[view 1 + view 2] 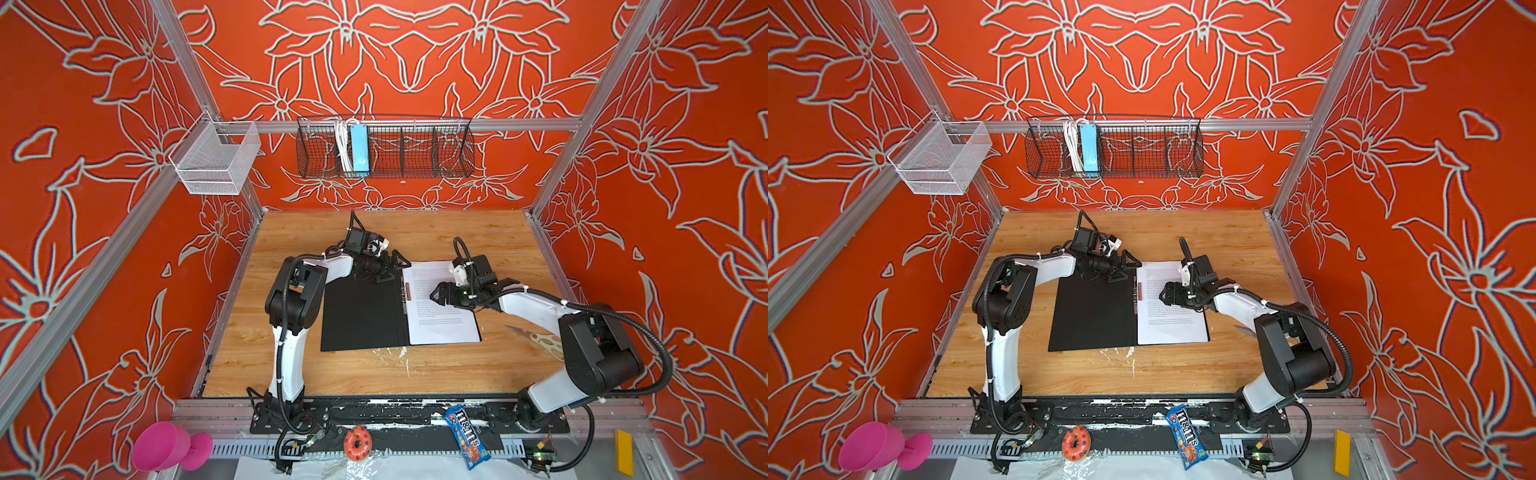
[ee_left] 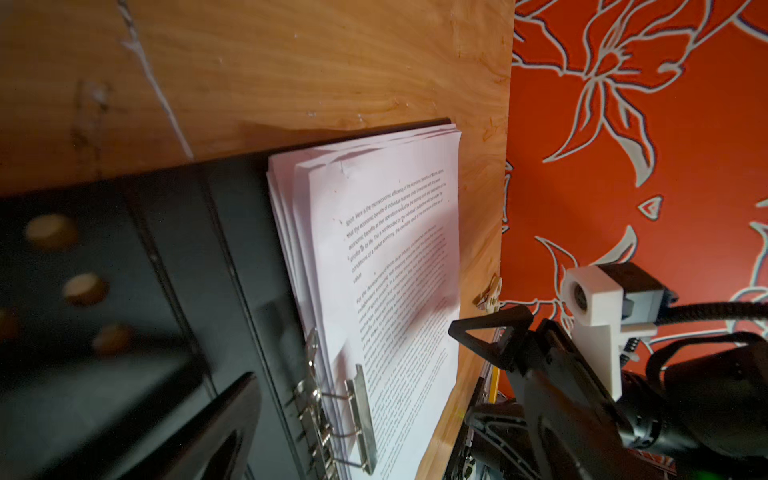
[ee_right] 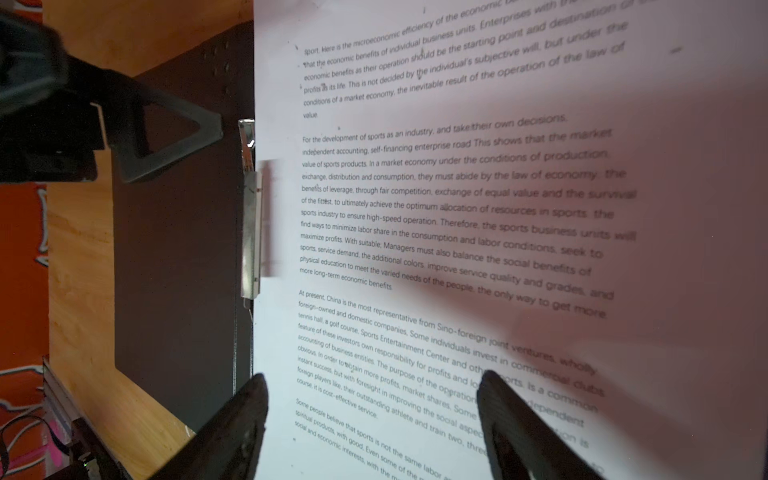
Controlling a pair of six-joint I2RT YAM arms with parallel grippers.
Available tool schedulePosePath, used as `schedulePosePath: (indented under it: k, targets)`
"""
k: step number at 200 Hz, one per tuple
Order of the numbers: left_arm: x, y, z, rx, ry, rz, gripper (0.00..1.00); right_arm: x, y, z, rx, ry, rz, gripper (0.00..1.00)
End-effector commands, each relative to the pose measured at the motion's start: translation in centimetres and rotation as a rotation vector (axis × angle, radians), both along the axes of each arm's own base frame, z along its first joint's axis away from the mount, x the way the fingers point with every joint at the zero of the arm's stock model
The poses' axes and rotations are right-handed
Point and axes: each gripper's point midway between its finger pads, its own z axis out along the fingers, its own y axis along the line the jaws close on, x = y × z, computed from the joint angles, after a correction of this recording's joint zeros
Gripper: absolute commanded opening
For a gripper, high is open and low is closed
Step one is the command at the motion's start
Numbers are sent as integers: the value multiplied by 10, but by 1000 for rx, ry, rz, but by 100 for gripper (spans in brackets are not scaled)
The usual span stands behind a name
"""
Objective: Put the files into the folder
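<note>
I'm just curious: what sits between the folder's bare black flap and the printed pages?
A slim metal clamp along the spine of the folder, at the inner edge of the pages. The right wrist view shows it best.

Top views bright, evenly lit, sharp; edges bowed. Wrist views dimmer. Reddish shadow lay over files (image 3: pixel 415 249), far text blurred; right tool (image 3: pixel 374 374) was out of focus. Near folder (image 2: pixel 166 257) part smeared.
</note>
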Motion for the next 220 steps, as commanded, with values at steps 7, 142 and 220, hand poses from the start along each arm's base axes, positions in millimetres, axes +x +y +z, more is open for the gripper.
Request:
schedulePosePath:
  k: [7, 142, 220]
  targets:
    - [7, -6, 1, -44, 13, -20, 98, 2, 7, -2, 48, 7, 4, 81]
    - [14, -23, 8, -177, 50, -35, 97, 1, 10, -8, 55, 29, 21, 83]
    - [6, -25, 27, -226, 35, -50, 97, 1, 12, -11, 59, 40, 28, 83]
